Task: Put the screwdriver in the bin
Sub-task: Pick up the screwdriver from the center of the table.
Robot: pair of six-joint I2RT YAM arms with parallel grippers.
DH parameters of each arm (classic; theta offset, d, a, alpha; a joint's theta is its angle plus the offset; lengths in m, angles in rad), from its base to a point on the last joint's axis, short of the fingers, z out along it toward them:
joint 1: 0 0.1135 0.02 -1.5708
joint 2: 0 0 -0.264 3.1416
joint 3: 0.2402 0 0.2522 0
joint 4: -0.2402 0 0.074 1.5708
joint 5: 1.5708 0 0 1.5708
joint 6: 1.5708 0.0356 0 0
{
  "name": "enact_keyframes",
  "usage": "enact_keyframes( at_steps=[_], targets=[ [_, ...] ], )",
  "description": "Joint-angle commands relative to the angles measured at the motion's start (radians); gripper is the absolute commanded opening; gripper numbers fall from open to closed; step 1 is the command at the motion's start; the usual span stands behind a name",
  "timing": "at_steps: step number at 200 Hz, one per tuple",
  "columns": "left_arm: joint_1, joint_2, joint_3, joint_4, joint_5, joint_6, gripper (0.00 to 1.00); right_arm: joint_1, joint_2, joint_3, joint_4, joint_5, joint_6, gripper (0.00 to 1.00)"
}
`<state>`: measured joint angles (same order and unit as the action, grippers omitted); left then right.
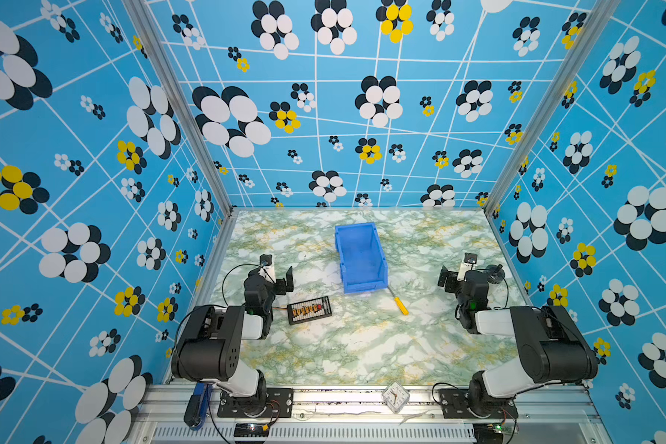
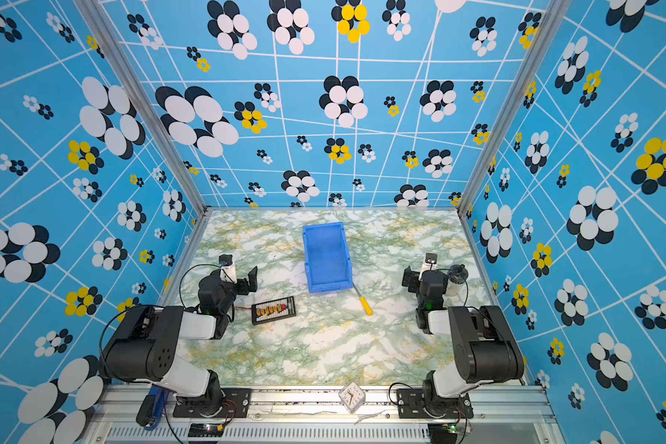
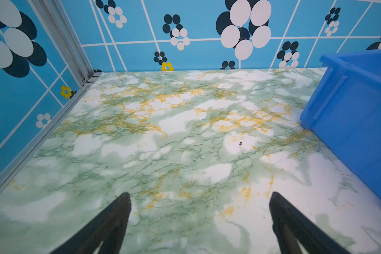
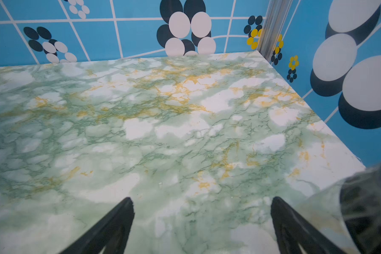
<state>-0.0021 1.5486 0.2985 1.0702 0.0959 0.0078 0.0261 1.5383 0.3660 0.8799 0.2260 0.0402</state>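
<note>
Lying flat on the marbled table [image 1: 362, 346], the screwdriver [image 1: 399, 303] sits just off the near right corner of the bin [image 1: 364, 286]. Both top views show it so. Its long axis runs on a diagonal: the thin shaft [image 1: 392, 293] points up at that corner, and the yellow handle [image 1: 402, 306] trails back toward my base and to my right. Whether the tip touches the bin wall I cannot tell.

My right pincer [image 4: 201, 204] is the nearer one. It hangs spread wide with nothing between its jaws, and the screwdriver lies to its left and a little nearer my base, outside that wrist view altogether. My left pincer [image 3: 199, 195] is just as wide and just as empty. It stands well apart on the far side, with the black board [image 1: 309, 309] lying between it and the tool.

I judge the handle end the place to take it: bare table lies all round it on the near and right sides, while the tip is crowded by the bin. The jaws should close across the diagonal. The bin's open top then waits close by, up and to the left.
</note>
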Motion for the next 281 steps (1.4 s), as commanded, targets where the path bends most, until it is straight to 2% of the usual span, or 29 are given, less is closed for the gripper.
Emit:
enact_keyframes(
  at_steps=[1,77,102,120,219,264,281],
  targets=[
    [0.007,0.007,-0.006,0.026,0.000,-0.008,0.99,0.008,0.009,0.018,0.025,-0.004,-0.003,0.99],
    [0.005,0.007,-0.014,0.041,0.060,0.014,0.99,0.008,0.009,0.018,0.025,-0.003,-0.003,0.99],
    [0.002,-0.001,0.045,-0.079,0.098,0.037,0.99,0.008,0.009,0.017,0.025,-0.003,-0.002,0.99],
    [0.002,0.001,0.057,-0.100,0.085,0.034,0.99,0.008,0.009,0.017,0.026,-0.004,-0.002,0.99],
    [-0.001,0.001,0.026,-0.044,0.121,0.050,0.99,0.008,0.009,0.019,0.025,-0.002,-0.002,0.99],
    [0.001,-0.067,0.080,-0.203,0.134,0.049,0.99,0.008,-0.020,0.024,-0.005,0.097,0.035,0.99],
    [-0.001,-0.118,0.122,-0.328,0.171,0.064,0.99,0.007,-0.067,0.067,-0.123,0.116,0.044,0.99]
  ],
)
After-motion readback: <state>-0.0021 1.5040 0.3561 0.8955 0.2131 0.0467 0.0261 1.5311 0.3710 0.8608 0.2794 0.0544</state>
